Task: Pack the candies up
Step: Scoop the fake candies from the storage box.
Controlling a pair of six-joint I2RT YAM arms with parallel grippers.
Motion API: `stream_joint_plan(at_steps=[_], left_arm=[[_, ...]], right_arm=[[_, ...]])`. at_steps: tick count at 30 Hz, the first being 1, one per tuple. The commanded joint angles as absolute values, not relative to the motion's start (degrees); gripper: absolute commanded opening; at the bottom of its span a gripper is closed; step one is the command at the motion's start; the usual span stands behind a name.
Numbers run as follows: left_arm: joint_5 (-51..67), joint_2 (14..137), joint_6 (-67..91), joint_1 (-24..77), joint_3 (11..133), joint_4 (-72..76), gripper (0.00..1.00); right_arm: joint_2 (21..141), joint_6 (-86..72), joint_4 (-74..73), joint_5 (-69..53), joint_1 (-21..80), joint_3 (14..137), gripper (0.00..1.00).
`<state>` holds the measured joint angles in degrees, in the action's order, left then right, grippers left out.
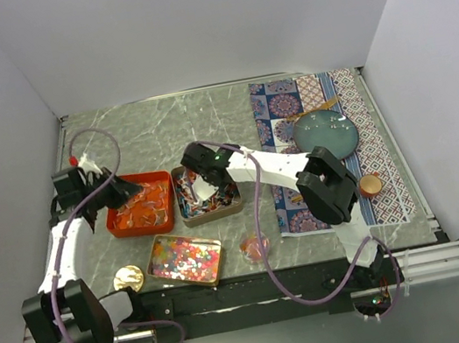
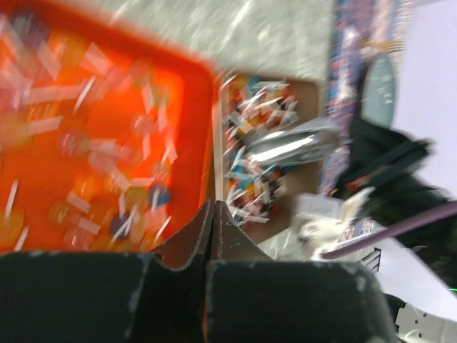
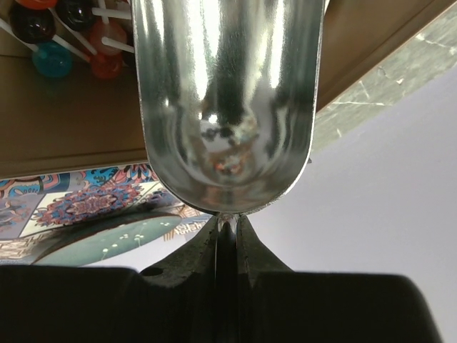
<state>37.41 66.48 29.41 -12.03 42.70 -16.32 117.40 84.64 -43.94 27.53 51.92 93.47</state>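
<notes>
My right claw point(image 3: 227, 226) grips an empty shiny silver metal scoop point(image 3: 227, 93) over wrapped candies point(image 1: 206, 197), three o'clock of the orange plastic tray point(image 1: 115, 223). My left claw point(image 2: 214, 216) is clenched on nothing. Likely scooping; dip next.

the candies point(image 1: 204, 195) lie in three open containers, plus one loose cluster. orange and red pieces with white sticks point(image 1: 142, 206) cover the floor of the orange tray point(image 1: 110, 221). red, white and blue wrapped pieces fill the tan box point(image 1: 211, 218) beneath a silver scoop point(image 3: 227, 93); round black, blue and red ones point(image 3: 53, 61) show at one corner. bead-like multicoloured pieces point(image 1: 183, 258) fill the gold tin point(image 1: 219, 262). a pinkish cluster point(image 1: 254, 247) lies on the surface point(image 1: 205, 131), right of the tin.
</notes>
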Motion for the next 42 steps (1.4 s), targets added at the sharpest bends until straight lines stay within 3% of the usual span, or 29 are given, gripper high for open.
stream_joint_plan(at_steps=[1, 16, 24, 34, 42], left_arm=[[32.3, 66.8, 29.5, -12.0, 39.6, -18.2, 0.01], [29.8, 78.5, 30.1, -7.0, 38.4, -14.5, 0.01], [31.0, 82.2, 31.4, -3.3, 39.4, -12.5, 0.01], [31.4, 84.1, 31.7, -1.9, 39.2, -11.2, 0.01], [32.2, 87.7, 32.2, -1.3, 41.6, -11.1, 0.01]], right_arm=[[118.6, 112.1, -50.5, 15.8, 51.9, 92.0, 0.00], [117.6, 114.3, -48.6, 10.8, 53.4, 89.7, 0.00], [115.5, 120.0, -52.8, 13.8, 48.9, 91.1, 0.00], [116.9, 116.3, -59.1, 1.1, 48.6, 99.6, 0.00], [122.9, 110.3, -58.7, 7.0, 51.2, 103.6, 0.00]])
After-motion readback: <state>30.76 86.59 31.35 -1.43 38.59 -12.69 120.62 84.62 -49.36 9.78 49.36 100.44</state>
